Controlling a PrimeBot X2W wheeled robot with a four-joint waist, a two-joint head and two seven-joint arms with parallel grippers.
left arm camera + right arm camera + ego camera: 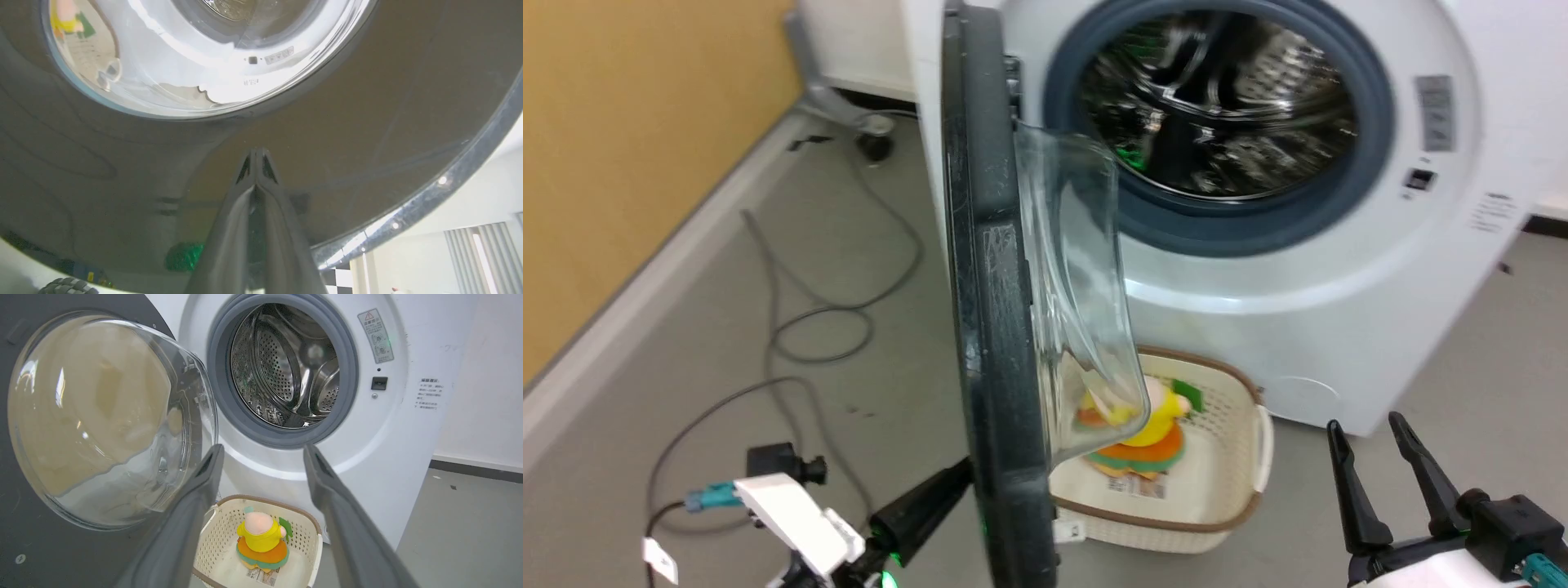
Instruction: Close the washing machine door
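- Left gripper [256, 152]: fingers were pinched together, empty, with the tip against the outer rim of the washing machine door [992, 327]; judged liable to skid off the smooth plastic
- Right gripper [1364, 423]: stood spread wide, empty
- Door: hung half open, upright, its glass bulge facing the drum of the washing machine [1258, 310]; a weak push might miss the latch

Grey floor [1486, 351], yellow wall [629, 122], loose dark cables [833, 308]

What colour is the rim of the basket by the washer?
Brown, on the cream basket; it shows best in the right wrist view.
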